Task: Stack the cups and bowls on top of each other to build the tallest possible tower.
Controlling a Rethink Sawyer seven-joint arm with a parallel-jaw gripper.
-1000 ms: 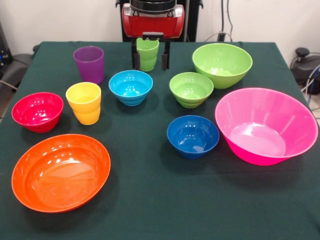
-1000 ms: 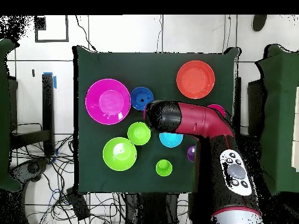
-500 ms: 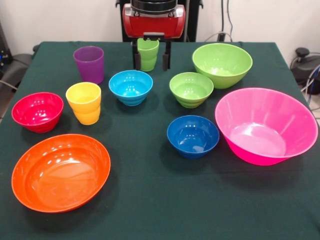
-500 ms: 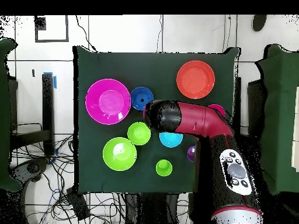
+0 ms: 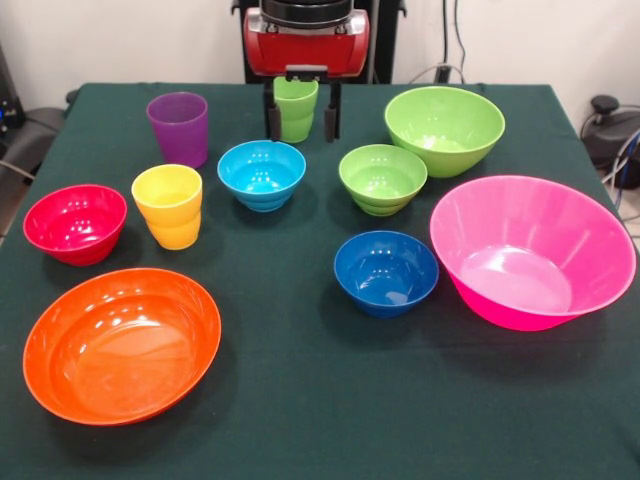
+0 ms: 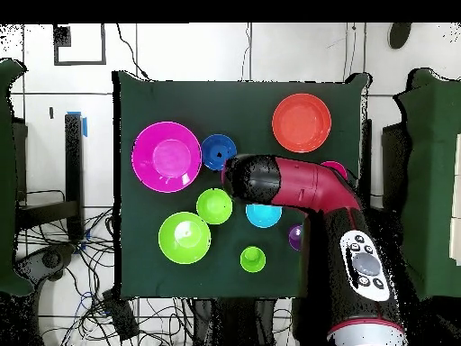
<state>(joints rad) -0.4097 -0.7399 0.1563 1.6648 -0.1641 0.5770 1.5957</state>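
Front view, nearest row: orange bowl at the near left on the green table, empty and upright. Next row: dark blue bowl just beside the big pink bowl, apart from it by a narrow gap. Middle row: red bowl, yellow cup, light blue bowl, small lime bowl, all standing separately; nothing is stacked. Farther back: purple cup at the left, medium lime bowl at the right.

The gripper hangs above the middle of the table, and the lime green cup at the far edge shows behind it, between its 2 dark fingers. The fingers stand spread and do not touch the cup. The cup's base looks close to the cloth.

Overhead view: the red and black arm lies across the middle of the table and hides the yellow cup, most of the red bowl and part of the purple cup, which the front view shows whole. The gripper itself does not show here, and the lime green cup shows uncovered.
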